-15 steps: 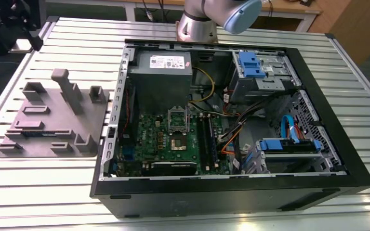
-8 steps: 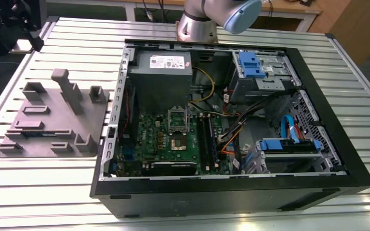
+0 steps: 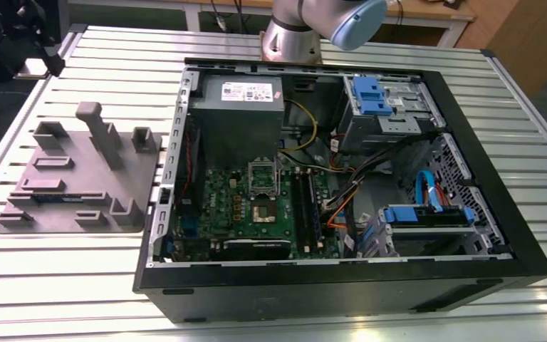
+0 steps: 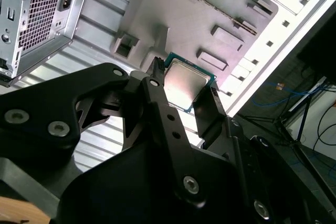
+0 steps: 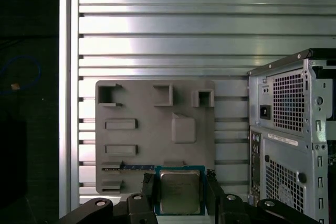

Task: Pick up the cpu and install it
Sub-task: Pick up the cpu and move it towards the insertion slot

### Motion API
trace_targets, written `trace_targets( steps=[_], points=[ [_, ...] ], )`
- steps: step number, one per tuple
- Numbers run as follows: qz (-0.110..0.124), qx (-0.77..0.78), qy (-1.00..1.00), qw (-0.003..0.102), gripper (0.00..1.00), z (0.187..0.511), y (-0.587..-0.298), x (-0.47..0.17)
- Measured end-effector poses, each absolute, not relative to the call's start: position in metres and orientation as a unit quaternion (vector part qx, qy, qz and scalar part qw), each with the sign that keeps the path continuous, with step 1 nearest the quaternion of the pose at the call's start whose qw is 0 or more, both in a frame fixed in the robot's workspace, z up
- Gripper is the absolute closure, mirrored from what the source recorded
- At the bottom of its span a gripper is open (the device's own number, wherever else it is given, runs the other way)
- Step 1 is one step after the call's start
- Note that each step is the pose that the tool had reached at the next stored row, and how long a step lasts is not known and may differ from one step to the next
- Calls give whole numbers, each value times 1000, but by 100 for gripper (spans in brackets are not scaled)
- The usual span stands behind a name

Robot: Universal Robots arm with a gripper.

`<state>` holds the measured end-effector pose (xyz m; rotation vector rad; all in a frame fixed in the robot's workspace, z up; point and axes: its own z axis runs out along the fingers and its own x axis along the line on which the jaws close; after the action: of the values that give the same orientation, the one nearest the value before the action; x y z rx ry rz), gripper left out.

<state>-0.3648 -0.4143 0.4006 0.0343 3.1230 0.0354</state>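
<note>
The gripper (image 5: 180, 183) clamps its two fingers (image 5: 148, 187) on opposite edges of the cpu (image 5: 180, 192), which lies flat between them, raised over one edge of the grey moulded tray (image 5: 152, 140) beside the computer case (image 5: 294, 145).

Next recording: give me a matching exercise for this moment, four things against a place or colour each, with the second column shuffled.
Things:
1. cpu
2. moulded tray
3. power supply
4. drive latches

Matches:
A. blue
B. held in the gripper
C. inside the open computer case
D. grey, on the slatted table beside the case

Pairs: 1-B; 2-D; 3-C; 4-A
</note>
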Motion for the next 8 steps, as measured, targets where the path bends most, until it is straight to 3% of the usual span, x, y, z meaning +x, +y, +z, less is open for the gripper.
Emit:
trace_targets(
  steps=[8],
  points=[
    [11, 11, 1000, 9, 53, 401, -414, -355]
  ],
)
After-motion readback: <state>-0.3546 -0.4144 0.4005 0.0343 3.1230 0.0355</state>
